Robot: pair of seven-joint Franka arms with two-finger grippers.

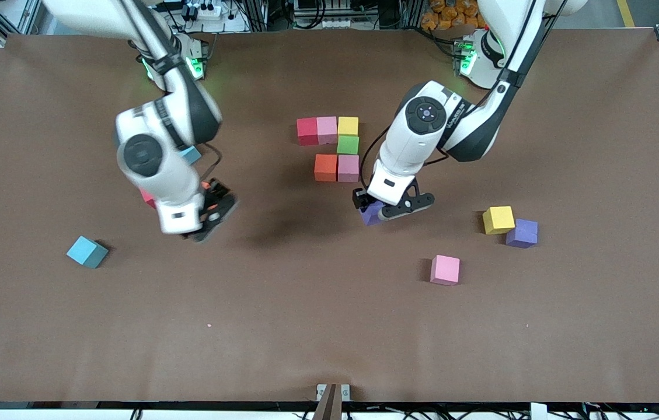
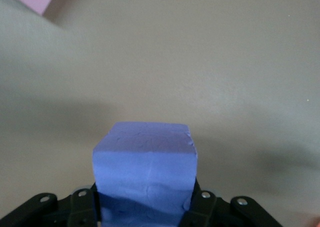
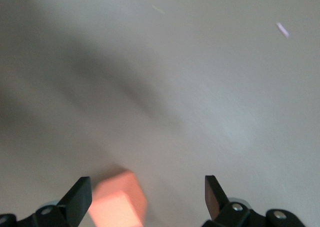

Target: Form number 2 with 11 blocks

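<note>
Six-cube partial number 2 (image 1: 335, 149) mid-table

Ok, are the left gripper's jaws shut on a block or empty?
Shut on the purple block: in the left wrist view the left gripper has its jaws pressed against both sides.

The right gripper (image 1: 212, 213) is smeared by motion blur in the front view. Beside it, a red block (image 1: 147, 198) and a light-blue cube (image 1: 192, 154) are mostly hidden under the right arm. An orange block (image 3: 118, 202) is blurred and cut off by the right wrist view's edge. The purple block (image 1: 371, 212) is partly covered by the left gripper (image 1: 379, 211).
</note>
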